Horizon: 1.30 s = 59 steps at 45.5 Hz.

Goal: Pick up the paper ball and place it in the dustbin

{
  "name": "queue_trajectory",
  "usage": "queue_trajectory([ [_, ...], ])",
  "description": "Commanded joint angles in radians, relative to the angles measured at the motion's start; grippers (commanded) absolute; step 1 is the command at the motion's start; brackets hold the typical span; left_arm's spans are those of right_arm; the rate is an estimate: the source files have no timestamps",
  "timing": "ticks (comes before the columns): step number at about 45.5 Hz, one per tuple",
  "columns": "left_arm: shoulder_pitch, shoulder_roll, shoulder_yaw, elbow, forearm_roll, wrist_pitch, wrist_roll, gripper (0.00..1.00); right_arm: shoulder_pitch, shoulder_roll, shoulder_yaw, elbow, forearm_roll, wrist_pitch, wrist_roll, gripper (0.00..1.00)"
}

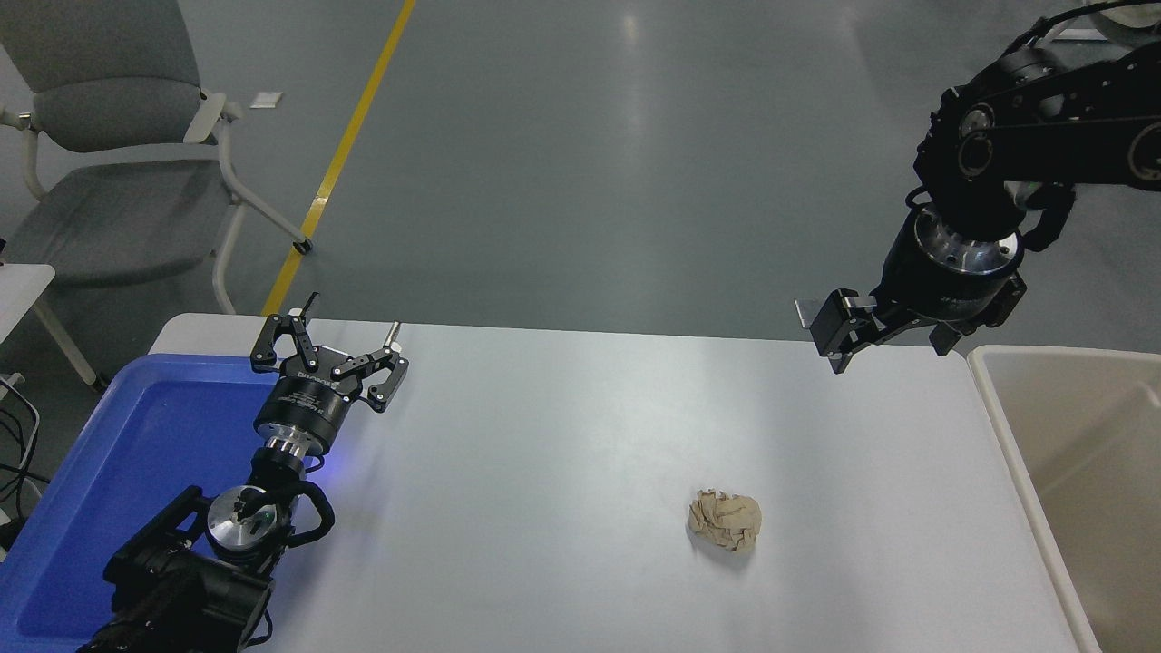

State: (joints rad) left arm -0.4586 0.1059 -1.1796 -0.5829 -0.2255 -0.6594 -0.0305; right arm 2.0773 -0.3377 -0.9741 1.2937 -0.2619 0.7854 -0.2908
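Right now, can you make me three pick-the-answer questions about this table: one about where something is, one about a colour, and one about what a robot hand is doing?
1. Where is the paper ball?
A. inside the dustbin
B. on the white table
C. in the blue tray

2. What colour is the tray at the table's left end?
A. blue
B. red
C. green

3. What is the right gripper holding?
A. the paper ball
B. a cup
C. nothing

Answers:
1 B: the ball lies on the bare white table, left of the dustbin.
2 A: the tray is bright blue, beside the parked left gripper.
3 C: the right gripper hangs above the table's far edge, with nothing between its fingers.
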Motion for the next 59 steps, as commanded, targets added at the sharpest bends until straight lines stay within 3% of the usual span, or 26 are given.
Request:
queue_trajectory([
  [1, 0.000, 0.000, 0.000, 0.000, 0.000, 0.000, 0.000, 0.99, -0.003, 0.006, 0.000, -0.002, 0.000, 0.000, -0.001, 1.00],
  [59, 0.000, 0.000, 0.000, 0.000, 0.000, 0.001, 0.000, 0.99, -0.019, 0.054, 0.009, -0.030, 0.000, 0.000, -0.001, 1.00],
])
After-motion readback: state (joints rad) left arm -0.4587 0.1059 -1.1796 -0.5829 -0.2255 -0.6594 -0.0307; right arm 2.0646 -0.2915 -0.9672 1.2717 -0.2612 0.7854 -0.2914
